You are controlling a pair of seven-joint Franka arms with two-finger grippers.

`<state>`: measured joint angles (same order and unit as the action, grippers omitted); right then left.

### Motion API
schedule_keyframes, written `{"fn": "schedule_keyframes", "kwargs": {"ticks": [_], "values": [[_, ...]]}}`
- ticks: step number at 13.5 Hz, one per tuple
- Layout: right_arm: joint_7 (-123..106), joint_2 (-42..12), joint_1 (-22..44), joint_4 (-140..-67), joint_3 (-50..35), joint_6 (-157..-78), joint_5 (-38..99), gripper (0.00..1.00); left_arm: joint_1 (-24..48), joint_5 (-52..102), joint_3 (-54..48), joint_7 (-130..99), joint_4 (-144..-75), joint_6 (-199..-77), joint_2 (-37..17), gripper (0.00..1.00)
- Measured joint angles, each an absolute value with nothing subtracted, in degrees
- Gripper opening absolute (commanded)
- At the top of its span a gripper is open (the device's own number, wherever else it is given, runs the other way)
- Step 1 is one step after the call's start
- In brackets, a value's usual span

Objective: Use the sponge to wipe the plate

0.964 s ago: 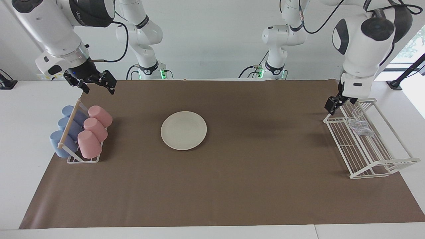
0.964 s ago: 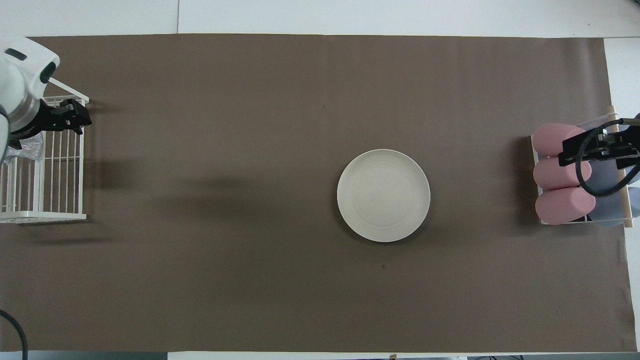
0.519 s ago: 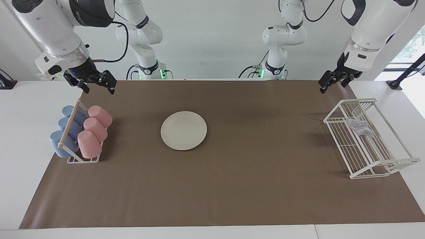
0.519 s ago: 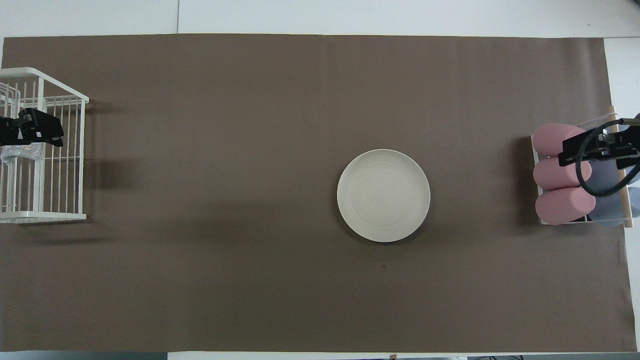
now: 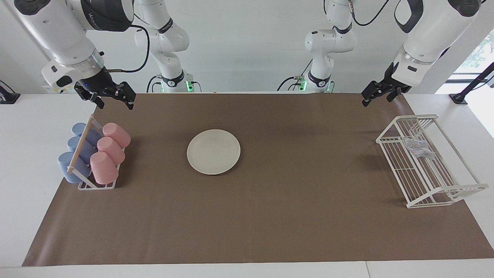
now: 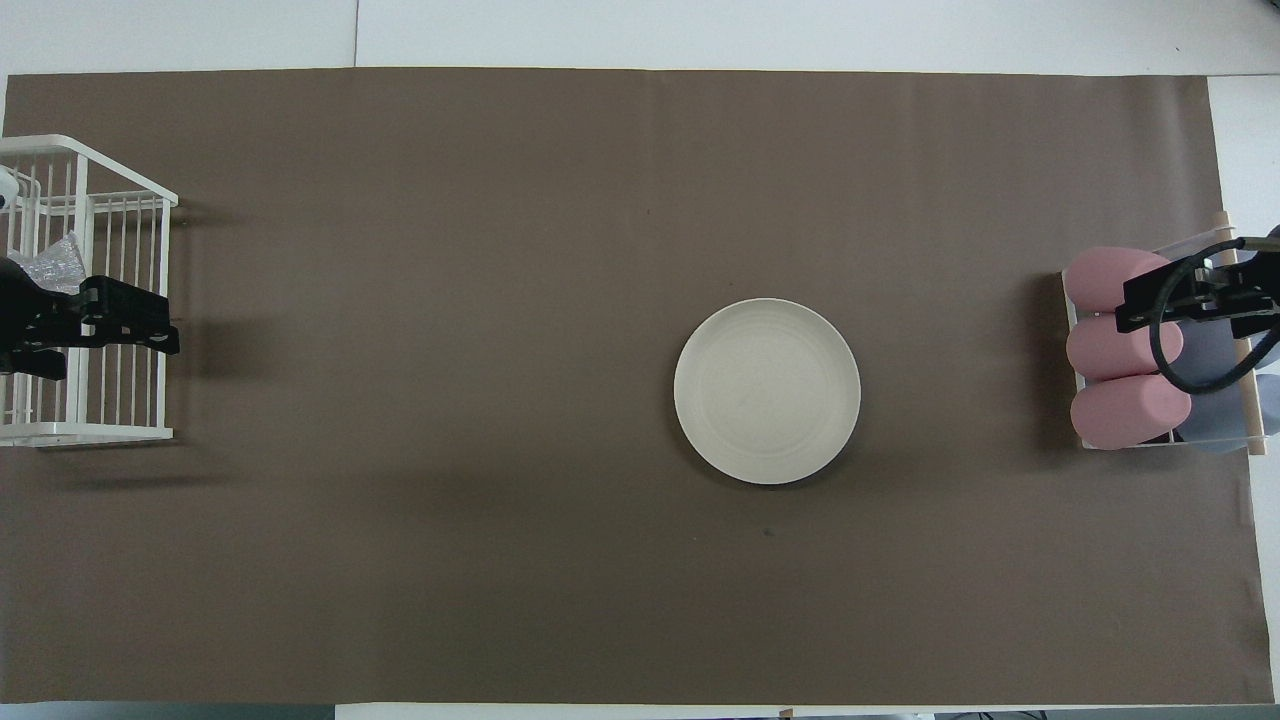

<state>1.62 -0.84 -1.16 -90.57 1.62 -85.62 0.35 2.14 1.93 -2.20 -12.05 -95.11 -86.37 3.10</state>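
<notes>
The cream-white plate (image 5: pixel 213 151) lies flat on the brown mat; it also shows in the overhead view (image 6: pixel 767 391). The silvery sponge (image 5: pixel 417 148) lies in the white wire rack (image 5: pixel 428 181) at the left arm's end of the table, and shows in the overhead view (image 6: pixel 50 268). My left gripper (image 5: pixel 376 100) is open and empty, raised in the air near the rack's end nearest the robots; in the overhead view (image 6: pixel 150 325) it covers part of the rack (image 6: pixel 90 432). My right gripper (image 5: pixel 115 103) is open and empty, waiting above the cup holder (image 6: pixel 1195 298).
A holder with three pink cups (image 5: pixel 109 151) and blue cups (image 5: pixel 75 154) stands at the right arm's end of the table. The brown mat (image 5: pixel 270 216) covers most of the table.
My left gripper has risen from the rack's near end and drawn back toward the robots, empty. The sponge stays in the rack. The right arm has not moved.
</notes>
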Motion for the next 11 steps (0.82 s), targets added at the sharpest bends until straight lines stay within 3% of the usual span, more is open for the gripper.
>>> {"fn": "schedule_keyframes", "kwargs": {"ticks": [11], "values": [[1.6, -0.8, -1.2, -90.6, 1.6, -85.6, 0.4, 1.0, 2.1, 2.0, -2.7, -11.9, -95.2, -86.3, 3.1, 1.0]]}}
